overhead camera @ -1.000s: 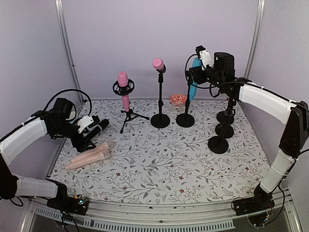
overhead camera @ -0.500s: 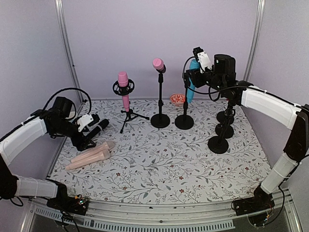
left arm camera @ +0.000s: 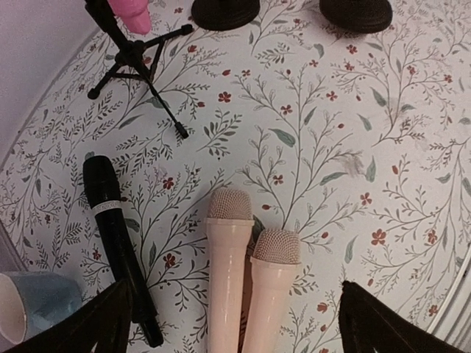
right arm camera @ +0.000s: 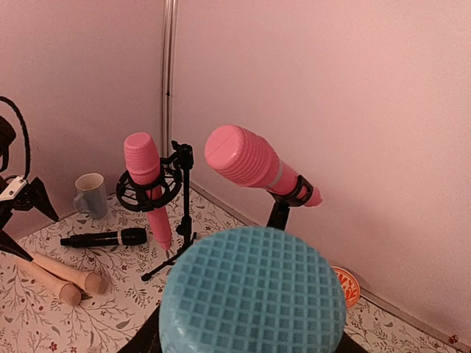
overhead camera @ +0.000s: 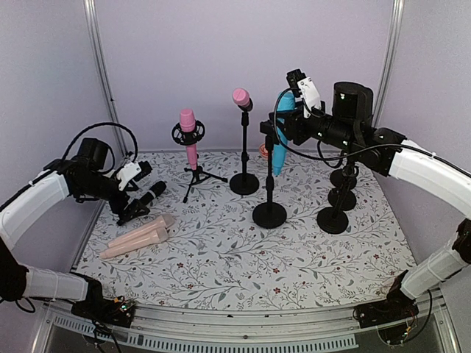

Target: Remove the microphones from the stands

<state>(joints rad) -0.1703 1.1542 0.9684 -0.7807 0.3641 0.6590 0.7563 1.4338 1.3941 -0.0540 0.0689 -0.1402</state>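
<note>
The blue microphone (overhead camera: pixel 282 136) lies between the right fingers (overhead camera: pixel 296 121), apparently clasped below its head though the wrist view hides the contact, its long axis slanting down from them into the stand (overhead camera: pixel 269 213). The left fingers (left arm camera: pixel 103 327) gape wide, well apart from it.

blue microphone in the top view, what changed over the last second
The right gripper, shut on the blue microphone, pulled it toward the near left, and its stand came along, out of the back row. The left gripper rose slightly, jaws open. The two pink microphones, the black microphone and the peach microphones did not move.
</note>
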